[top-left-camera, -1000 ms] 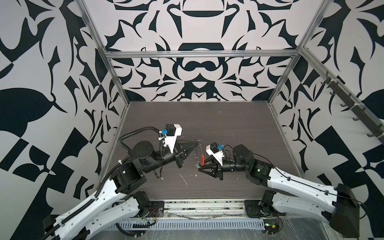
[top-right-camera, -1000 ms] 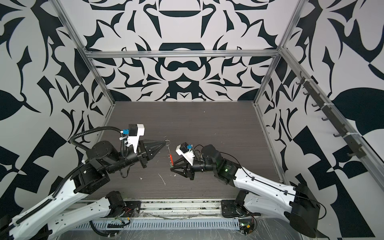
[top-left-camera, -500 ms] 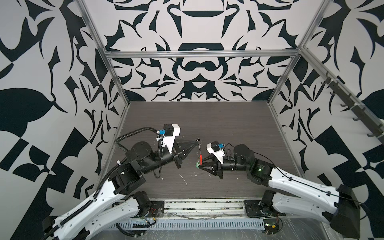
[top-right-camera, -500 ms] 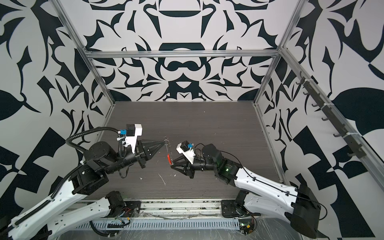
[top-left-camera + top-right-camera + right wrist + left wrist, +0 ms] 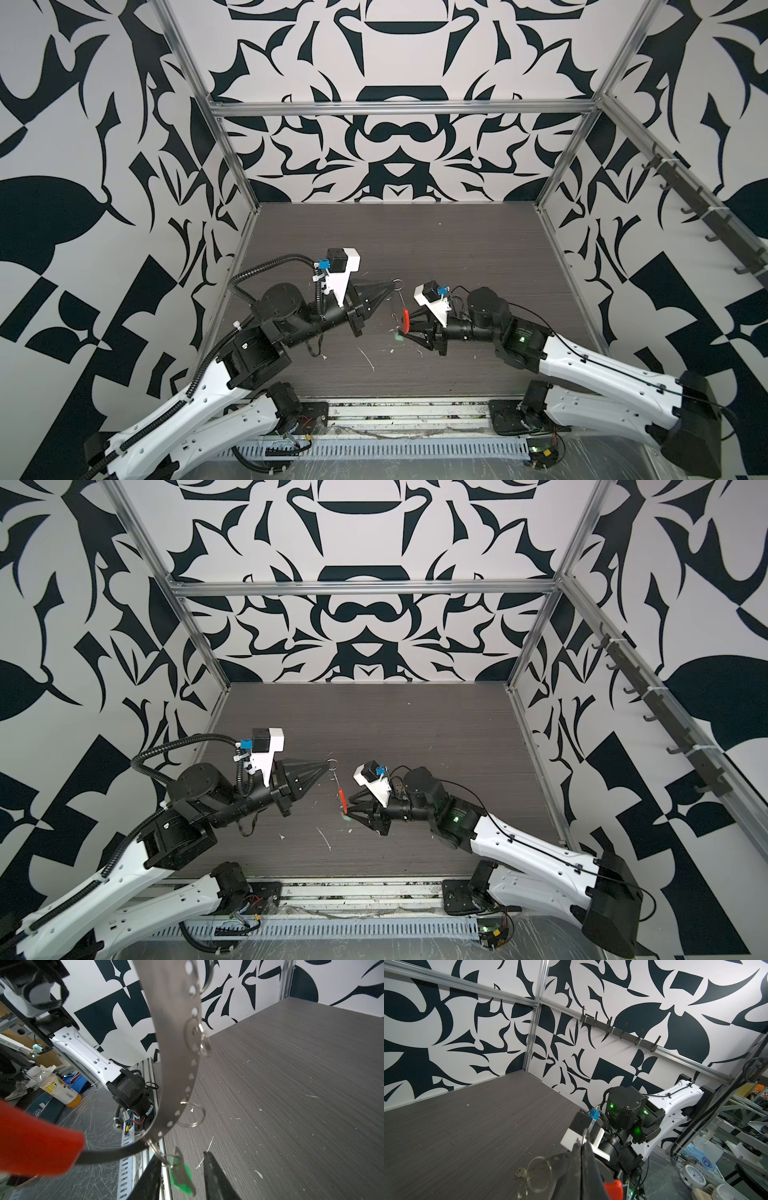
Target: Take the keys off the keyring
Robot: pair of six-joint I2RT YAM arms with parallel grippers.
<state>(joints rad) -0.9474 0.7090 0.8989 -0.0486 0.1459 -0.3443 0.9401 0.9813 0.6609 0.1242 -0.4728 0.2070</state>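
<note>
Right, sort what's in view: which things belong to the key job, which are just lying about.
Job: keyring, red-sleeved; green tag hanging from it; left hand, shut on the keyring's top; right hand, open either side of the tag.
Lying about: white scraps on the table; hook rail; bottle off the table.

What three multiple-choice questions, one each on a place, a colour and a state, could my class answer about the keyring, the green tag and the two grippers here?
1. Where is the green tag?
A. Between the right gripper's parted fingers
B. In a drawer
C. Inside a box

2. What colour is the sleeve on the keyring?
A. Blue
B. Red
C. Yellow

3. How is the left gripper?
A. Wide open, empty
B. Open around the tag
C. Shut on the keyring's top

Answers:
1 A: the right wrist view shows it hanging between the fingers.
2 B: both top views show red.
3 C: its tips are closed there.
</note>
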